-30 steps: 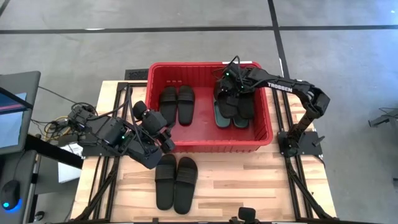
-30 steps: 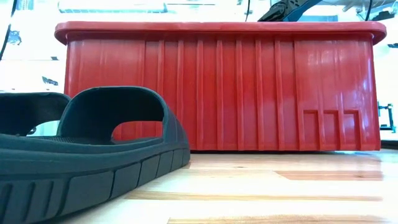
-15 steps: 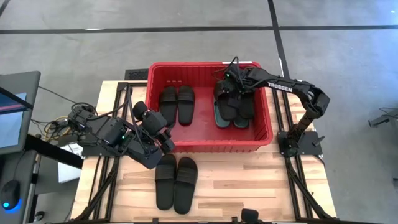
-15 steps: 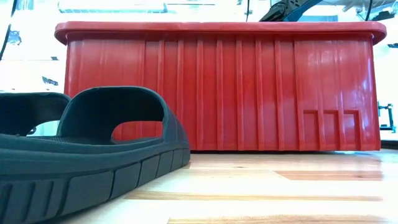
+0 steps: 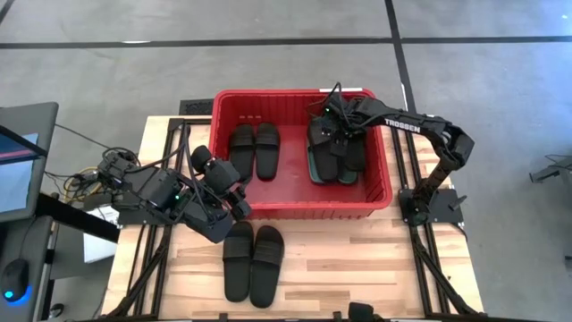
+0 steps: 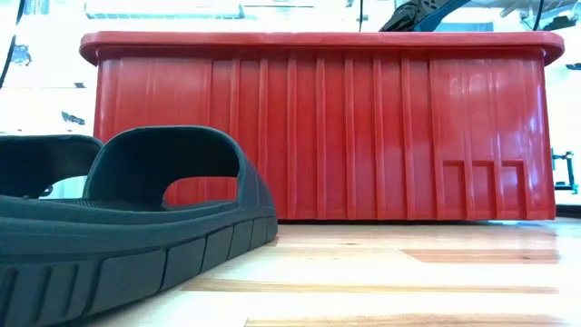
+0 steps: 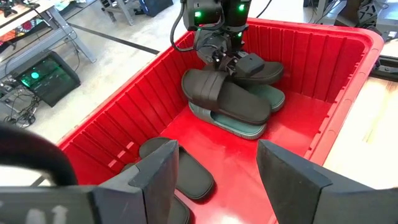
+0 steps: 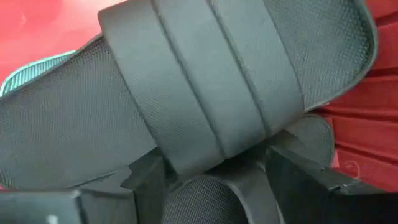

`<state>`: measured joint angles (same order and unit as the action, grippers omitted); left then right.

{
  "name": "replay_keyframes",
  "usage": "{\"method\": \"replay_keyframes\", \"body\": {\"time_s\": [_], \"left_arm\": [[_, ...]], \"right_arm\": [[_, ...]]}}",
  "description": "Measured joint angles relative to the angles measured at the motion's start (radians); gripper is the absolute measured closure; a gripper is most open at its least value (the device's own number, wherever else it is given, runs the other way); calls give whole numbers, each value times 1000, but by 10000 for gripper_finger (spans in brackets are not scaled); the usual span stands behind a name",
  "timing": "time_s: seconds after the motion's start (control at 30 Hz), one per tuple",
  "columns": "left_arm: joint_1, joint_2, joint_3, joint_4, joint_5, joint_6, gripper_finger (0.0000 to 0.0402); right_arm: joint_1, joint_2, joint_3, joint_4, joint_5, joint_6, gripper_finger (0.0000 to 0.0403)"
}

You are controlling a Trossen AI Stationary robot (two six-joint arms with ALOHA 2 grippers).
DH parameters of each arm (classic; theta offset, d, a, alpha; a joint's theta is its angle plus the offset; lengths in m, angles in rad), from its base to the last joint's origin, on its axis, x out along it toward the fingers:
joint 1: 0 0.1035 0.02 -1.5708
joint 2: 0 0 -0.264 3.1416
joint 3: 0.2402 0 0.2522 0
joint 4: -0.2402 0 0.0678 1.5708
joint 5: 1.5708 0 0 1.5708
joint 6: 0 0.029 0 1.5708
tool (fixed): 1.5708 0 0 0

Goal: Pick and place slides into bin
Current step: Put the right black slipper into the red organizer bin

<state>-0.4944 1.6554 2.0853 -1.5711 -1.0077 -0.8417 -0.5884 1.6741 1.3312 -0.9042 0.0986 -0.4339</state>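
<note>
**Slides stacked in the bin's right side as the right gripper lets go**

Slides are spread over three spots. In the red bin (image 5: pixel 302 207), a black pair (image 5: pixel 254 149) lies flat on the left part of the floor. On the right part, a black pair (image 5: pixel 336 149) sits on top of a teal pair (image 7: pixel 249 126), whose edges peek out underneath; stacking looks like a way to save floor space. One more black pair (image 5: pixel 253 260) waits side by side on the wooden table (image 5: pixel 375 268), just near of the bin's front wall.

The right gripper (image 7: pixel 229 57) hangs low inside the bin over the far end of the stacked black pair, its fingers spread apart and pinching nothing. That fits a release.

The left gripper (image 5: pixel 223 179) sits beside the bin's near-left corner, fingers spread and empty. From there it is well placed, I judge, to reach the remaining pair.
</note>
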Motion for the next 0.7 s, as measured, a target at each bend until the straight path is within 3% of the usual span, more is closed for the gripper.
{"method": "replay_keyframes", "body": {"time_s": [0.7], "left_arm": [[0,0,0,0,0,0,195]], "right_arm": [[37,0,0,-19,-4,-11,156]]}}
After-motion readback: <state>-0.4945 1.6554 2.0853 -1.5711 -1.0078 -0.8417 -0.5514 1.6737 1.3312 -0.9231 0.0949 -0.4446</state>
